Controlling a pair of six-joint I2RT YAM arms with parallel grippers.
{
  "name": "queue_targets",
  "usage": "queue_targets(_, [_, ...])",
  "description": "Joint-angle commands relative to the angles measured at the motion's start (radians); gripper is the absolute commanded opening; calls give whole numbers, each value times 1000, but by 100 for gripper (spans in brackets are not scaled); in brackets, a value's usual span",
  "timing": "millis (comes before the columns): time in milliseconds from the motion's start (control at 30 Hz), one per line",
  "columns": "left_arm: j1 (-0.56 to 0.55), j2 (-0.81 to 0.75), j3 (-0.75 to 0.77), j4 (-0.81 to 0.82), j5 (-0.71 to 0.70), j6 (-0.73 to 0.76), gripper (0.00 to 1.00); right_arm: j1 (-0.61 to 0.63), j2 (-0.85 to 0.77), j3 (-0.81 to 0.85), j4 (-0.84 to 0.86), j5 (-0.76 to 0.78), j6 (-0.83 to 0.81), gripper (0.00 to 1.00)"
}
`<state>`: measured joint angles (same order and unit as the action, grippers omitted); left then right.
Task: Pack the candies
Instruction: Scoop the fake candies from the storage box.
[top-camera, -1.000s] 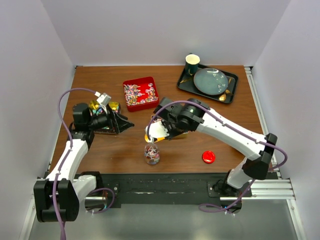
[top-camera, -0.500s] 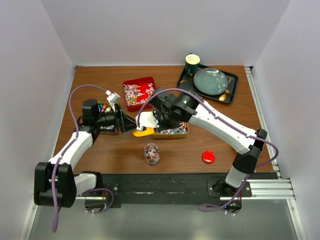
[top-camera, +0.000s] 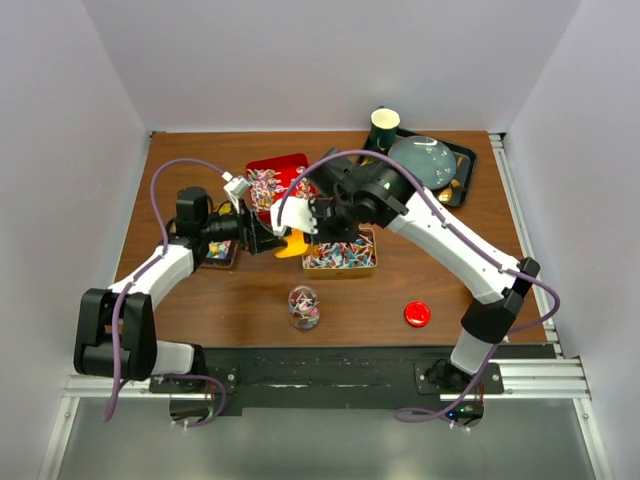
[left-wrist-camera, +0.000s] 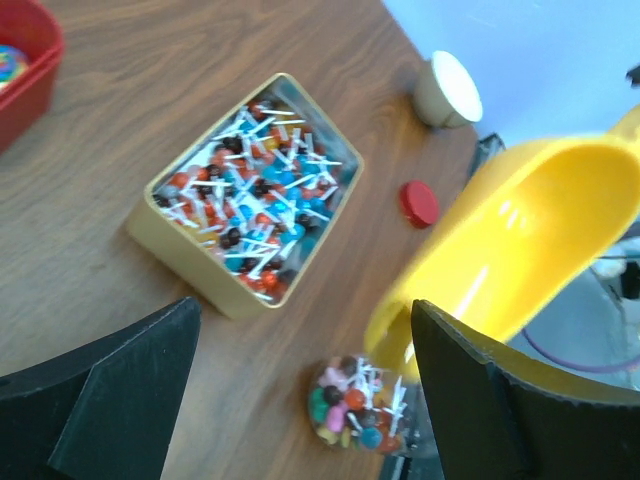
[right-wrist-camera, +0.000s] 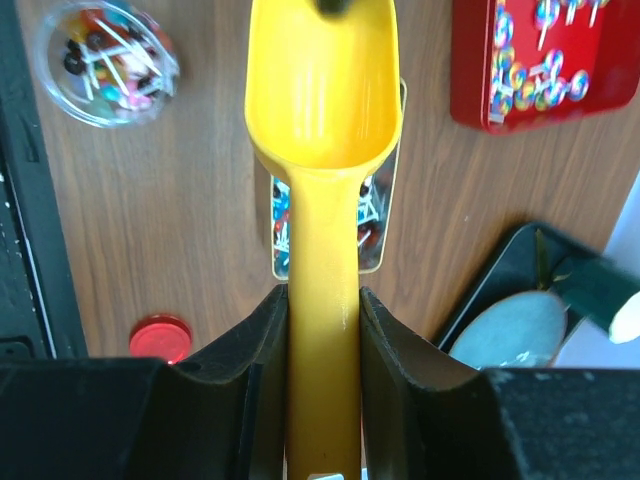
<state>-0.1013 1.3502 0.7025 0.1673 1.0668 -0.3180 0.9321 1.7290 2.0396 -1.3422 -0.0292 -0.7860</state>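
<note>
My right gripper (top-camera: 318, 222) (right-wrist-camera: 322, 300) is shut on the handle of an empty yellow scoop (top-camera: 291, 247) (right-wrist-camera: 322, 90), held above the left end of a gold tin (top-camera: 342, 257) (right-wrist-camera: 381, 215) full of small wrapped candies. My left gripper (top-camera: 268, 240) (left-wrist-camera: 305, 390) is open and empty, right beside the scoop's bowl (left-wrist-camera: 530, 240). A clear jar (top-camera: 304, 307) (left-wrist-camera: 360, 405) (right-wrist-camera: 105, 60) holds multicoloured candies near the front edge. A red tin (top-camera: 280, 182) (right-wrist-camera: 545, 60) behind holds more candies. The gold tin also shows in the left wrist view (left-wrist-camera: 250, 195).
A red round lid (top-camera: 417, 314) (left-wrist-camera: 418, 202) (right-wrist-camera: 160, 338) lies front right. A dark tray (top-camera: 460, 185) with a blue plate (top-camera: 420, 162) and a cup (top-camera: 384, 125) stands back right. Another small tin (top-camera: 220, 252) of candies sits under my left arm.
My right gripper has carried the scoop a little back and left. My left gripper has moved right, up to the scoop.
</note>
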Motion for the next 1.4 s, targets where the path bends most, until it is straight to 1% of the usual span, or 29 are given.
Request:
queue_targets(0, [-1,-5,12,26,-112,79,92,-125,-35,-44,-29,-28,-44,0])
queue_targets(33, [-1,-31,-4,44,-135,80,93,-142,-39,-58,-38,-11,-88,0])
queue_targets(67, [0,-45,-55,58,-195,79,93,-156,-43,-80,-43,-2,-108,0])
queue_targets(133, [-6,-87,-107,86,-273,77,93,-200,-39,-96,-72,17,-172,0])
queue_targets(167, [-12,-100,-159,96,-363,65,93,-213,-33,-101,-87,25,-192,0])
queue_targets(200, [-14,-112,-188,118,-389,53,93,-237,-28,-102,-115,28,-211,0])
queue_targets(233, [-17,-132,-219,179,-401,34,93,-248,-17,-105,-126,28,-241,0])
queue_targets(267, [-26,-138,-259,192,-437,2,93,-259,-13,-107,-135,44,-255,0])
queue_targets(333, [-41,-135,-277,193,-476,-12,93,-285,-2,-110,-155,58,-292,0])
queue_targets(433, [-78,-102,-293,189,-507,-13,92,-309,18,-124,-181,106,-344,0])
queue_targets(533, [-129,-83,-316,225,-537,3,92,-325,33,-139,-199,143,-377,0])
queue_targets(600, [-176,-77,-330,232,-562,20,92,-326,47,-144,-210,166,-387,0])
queue_targets(700, [-224,-62,-373,303,-591,40,92,-328,69,-148,-222,201,-391,0])
queue_targets(833, [-282,-28,-405,354,-617,69,92,-328,93,-150,-236,241,-395,0])
queue_targets(967, [-314,16,-413,405,-625,80,92,-329,109,-170,-247,293,-397,0])
queue_targets(1200, [-351,141,-393,517,-619,83,91,-326,126,-228,-247,351,-389,0])
queue_targets(1367, [-374,170,-406,560,-622,92,91,-326,164,-239,-244,388,-369,0])
